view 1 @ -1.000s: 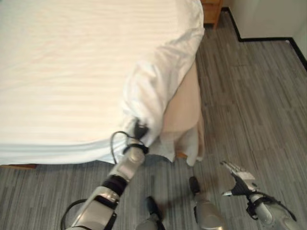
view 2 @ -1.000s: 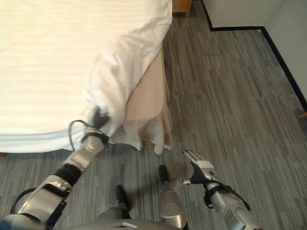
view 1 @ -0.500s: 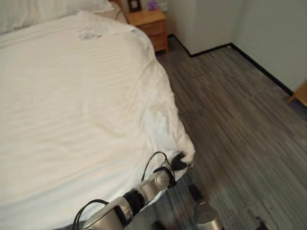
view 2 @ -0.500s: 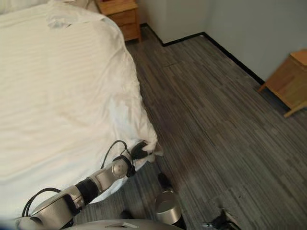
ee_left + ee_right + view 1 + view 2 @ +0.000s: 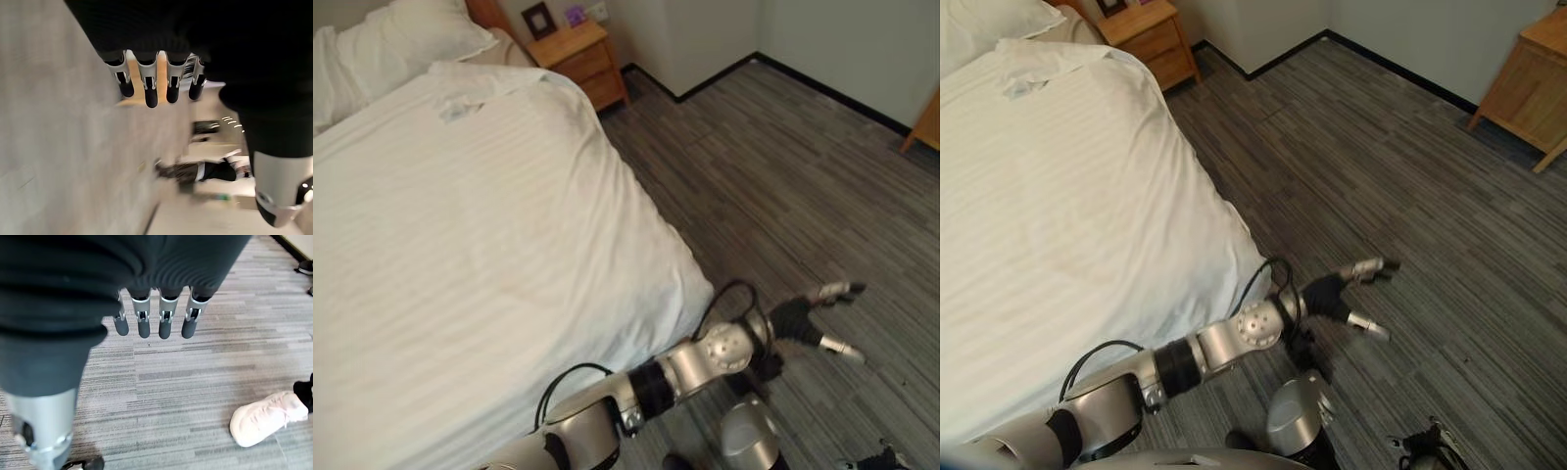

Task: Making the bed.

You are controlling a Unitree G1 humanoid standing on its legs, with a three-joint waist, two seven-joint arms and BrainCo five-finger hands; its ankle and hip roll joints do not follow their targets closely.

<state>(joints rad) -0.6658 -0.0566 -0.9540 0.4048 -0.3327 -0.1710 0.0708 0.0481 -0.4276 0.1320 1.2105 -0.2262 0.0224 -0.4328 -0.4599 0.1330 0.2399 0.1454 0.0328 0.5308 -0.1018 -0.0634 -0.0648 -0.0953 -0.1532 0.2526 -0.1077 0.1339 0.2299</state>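
The white striped duvet lies flat over the bed, and its near corner hangs down over the mattress corner. My left hand is stretched out past that corner above the grey floor, clear of the cloth. It is open, its fingers straight and the thumb spread, holding nothing. My right hand hangs low by the bottom edge over the floor. Its fingers are straight and empty.
Two white pillows lie at the head of the bed. A wooden nightstand stands beside them, and a wooden cabinet is at the far right. A person's white shoe rests on the floor near my right hand.
The camera has swung up toward the head of the bed. My left hand has let go of the duvet corner and moved right, out over the floor.
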